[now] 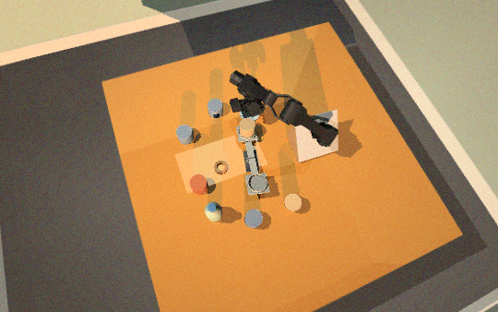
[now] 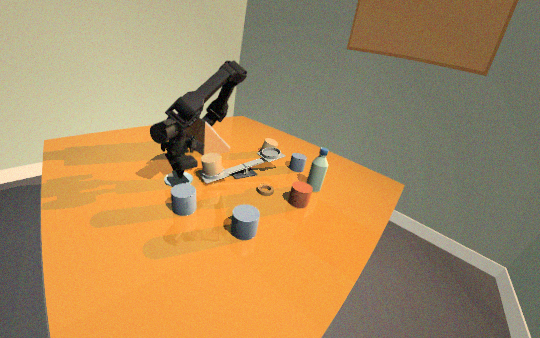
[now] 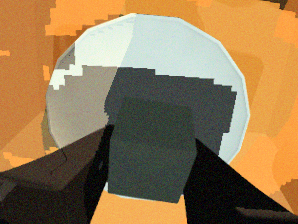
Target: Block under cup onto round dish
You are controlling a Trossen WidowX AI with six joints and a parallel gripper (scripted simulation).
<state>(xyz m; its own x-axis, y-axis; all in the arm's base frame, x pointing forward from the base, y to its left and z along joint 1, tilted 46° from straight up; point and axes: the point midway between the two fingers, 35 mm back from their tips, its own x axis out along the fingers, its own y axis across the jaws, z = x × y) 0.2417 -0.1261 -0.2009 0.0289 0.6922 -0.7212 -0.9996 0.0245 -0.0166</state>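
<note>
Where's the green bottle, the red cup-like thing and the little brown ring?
Green bottle (image 1: 213, 212) (image 2: 317, 175): top and exterior views, on its body.
Red cylinder (image 1: 198, 183) (image 2: 301, 196): top and exterior, on its upper part.
Brown ring (image 1: 216, 168) (image 2: 259, 190): top and exterior, on its band.

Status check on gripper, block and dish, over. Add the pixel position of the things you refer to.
Gripper (image 1: 249, 114) (image 2: 181, 179) (image 3: 150, 140) shut on block (image 3: 152, 150). Block over round dish (image 1: 248, 116) (image 2: 170, 183) (image 3: 190, 40), contact unclear. No cup above dish; tan cup (image 1: 247, 127) (image 2: 212, 165) close by on balance (image 1: 254, 162) (image 2: 235, 170).

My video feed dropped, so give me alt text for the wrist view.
The claw holds a dark block over the pale round dish, its two black fingers on either side; whether block and dish touch is unclear. Orange tabletop surrounds the dish.
</note>
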